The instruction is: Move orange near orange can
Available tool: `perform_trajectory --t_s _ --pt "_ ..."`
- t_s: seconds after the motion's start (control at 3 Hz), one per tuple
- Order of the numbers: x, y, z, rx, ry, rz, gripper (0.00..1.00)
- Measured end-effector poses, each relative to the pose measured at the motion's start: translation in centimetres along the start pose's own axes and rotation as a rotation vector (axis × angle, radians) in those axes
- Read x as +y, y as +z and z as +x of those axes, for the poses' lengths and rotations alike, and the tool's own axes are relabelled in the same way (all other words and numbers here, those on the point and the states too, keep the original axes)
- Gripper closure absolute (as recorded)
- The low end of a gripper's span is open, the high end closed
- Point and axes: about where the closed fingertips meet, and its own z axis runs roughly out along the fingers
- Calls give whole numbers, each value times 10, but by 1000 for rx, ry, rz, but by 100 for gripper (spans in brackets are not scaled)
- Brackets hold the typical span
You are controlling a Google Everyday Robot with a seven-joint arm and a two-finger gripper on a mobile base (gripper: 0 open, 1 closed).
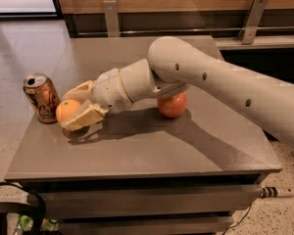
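orange (65, 109) clasped in pincer (70, 111), just beside orange can (41, 98), apple (173, 106) partly behind arm (210, 77)

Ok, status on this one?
Gripper shut on orange, low over table. Orange just beside orange can; contact unclear. Apple behind the arm, not obstructing.

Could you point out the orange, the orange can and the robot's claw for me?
orange (66, 109), camera view, middle of its skin.
orange can (41, 99), camera view, its lettered side.
gripper (72, 109), camera view, between its fingertips, clamped on the orange beside the can.
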Motion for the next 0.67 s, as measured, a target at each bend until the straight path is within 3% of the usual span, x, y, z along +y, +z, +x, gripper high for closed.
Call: perform_trajectory --t_s 0.33,0.67 --pt "3 5 18 15 -2 12 100" --pt "5 8 20 17 -6 11 81"
